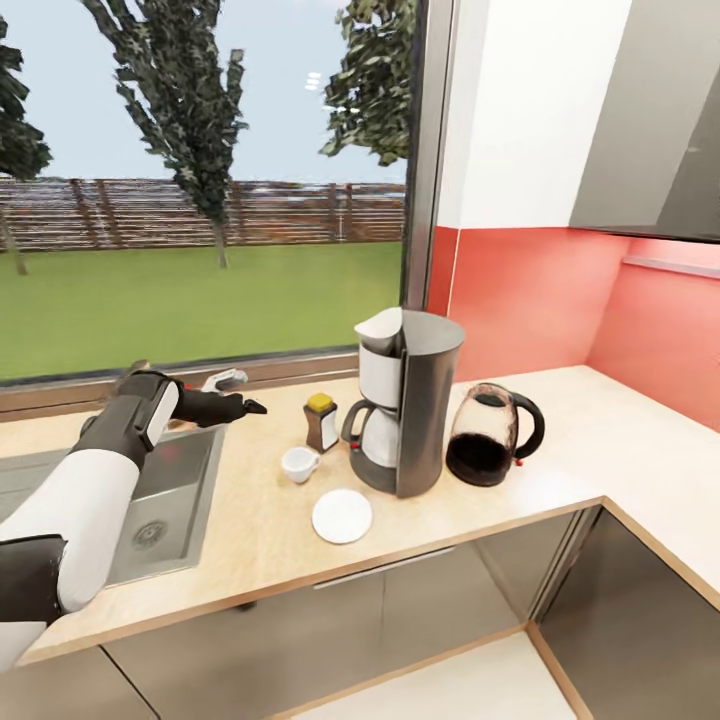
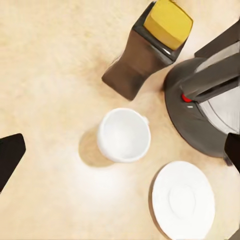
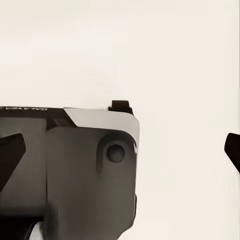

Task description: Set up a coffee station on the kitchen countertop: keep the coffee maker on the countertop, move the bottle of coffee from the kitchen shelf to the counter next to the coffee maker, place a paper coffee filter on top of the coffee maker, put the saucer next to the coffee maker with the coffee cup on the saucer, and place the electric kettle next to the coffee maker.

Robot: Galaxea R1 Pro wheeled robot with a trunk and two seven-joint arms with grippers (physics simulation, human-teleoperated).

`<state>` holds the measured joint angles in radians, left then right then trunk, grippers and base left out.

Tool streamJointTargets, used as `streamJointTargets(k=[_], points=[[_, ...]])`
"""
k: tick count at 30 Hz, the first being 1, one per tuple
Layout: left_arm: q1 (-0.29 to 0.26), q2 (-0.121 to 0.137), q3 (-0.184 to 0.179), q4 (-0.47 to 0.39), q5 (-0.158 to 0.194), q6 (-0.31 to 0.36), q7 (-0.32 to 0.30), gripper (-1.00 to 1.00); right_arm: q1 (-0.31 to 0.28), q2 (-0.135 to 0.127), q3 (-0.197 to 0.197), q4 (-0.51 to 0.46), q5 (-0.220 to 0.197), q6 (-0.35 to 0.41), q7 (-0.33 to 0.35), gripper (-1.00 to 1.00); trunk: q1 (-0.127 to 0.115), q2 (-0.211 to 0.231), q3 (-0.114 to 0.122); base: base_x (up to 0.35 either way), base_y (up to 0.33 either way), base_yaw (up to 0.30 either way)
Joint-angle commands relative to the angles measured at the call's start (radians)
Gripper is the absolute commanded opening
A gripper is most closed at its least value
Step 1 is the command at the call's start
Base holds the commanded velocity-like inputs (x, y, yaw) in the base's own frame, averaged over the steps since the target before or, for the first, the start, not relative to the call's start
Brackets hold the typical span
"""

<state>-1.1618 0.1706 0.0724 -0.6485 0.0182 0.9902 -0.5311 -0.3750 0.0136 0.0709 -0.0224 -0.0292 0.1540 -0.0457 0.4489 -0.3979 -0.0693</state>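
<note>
A simulated kitchen corner is showing from the head camera. A beige wood-look countertop (image 1: 250,530) is running under a large window, with a steel sink (image 1: 175,500) set into it at nine o'clock of the scene. Near the centre, a tall grey and white coffee maker (image 1: 405,400) is standing on the countertop. A glass electric kettle (image 1: 490,435) with dark contents is standing just beside it at three o'clock. A yellow-lidded bottle of coffee (image 1: 321,421) is sitting just beside the machine at nine o'clock. A small white coffee cup (image 1: 299,464) is resting on the bare counter at seven o'clock of the bottle, and a flat white saucer (image 1: 342,516) is lying near the cup at five o'clock, apart from it. The left gripper (image 1: 240,395) is hovering over the sink edge, fingers spread apart and holding nothing. In the right wrist view, the right gripper's (image 3: 120,150) dark fingertips are sitting wide apart at the frame edges, over part of the robot's own body.
</note>
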Motion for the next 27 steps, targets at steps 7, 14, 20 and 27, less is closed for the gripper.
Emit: streamJointTargets(k=[7, 14, 20, 27], points=[[0.034, 0.001, 0.003, -0.001, -0.001, 0.005, 0.0, 1.0, -0.001, 0.001, 0.007, -0.002, -0.003, 0.007, -0.004, 1.0, 0.001, -0.002, -0.002, 0.15, -0.091, -0.004], [0.072, 0.001, 0.003, -0.001, -0.002, 0.001, 0.0, 1.0, 0.0, 0.003, 0.007, -0.002, -0.003, 0.007, -0.002, 1.0, 0.001, -0.002, -0.002, 0.066, -0.002, -0.071], [0.092, 0.002, 0.003, -0.001, -0.006, -0.006, 0.003, 1.0, 0.0, 0.003, 0.007, -0.002, -0.003, 0.007, -0.002, 1.0, 0.001, -0.002, -0.002, 0.224, 0.0, -0.048], [0.131, 0.004, 0.003, -0.001, -0.008, -0.01, 0.026, 1.0, 0.0, 0.004, 0.007, -0.002, -0.003, 0.007, -0.002, 1.0, 0.001, -0.002, -0.002, 0.016, 0.0, -0.001]])
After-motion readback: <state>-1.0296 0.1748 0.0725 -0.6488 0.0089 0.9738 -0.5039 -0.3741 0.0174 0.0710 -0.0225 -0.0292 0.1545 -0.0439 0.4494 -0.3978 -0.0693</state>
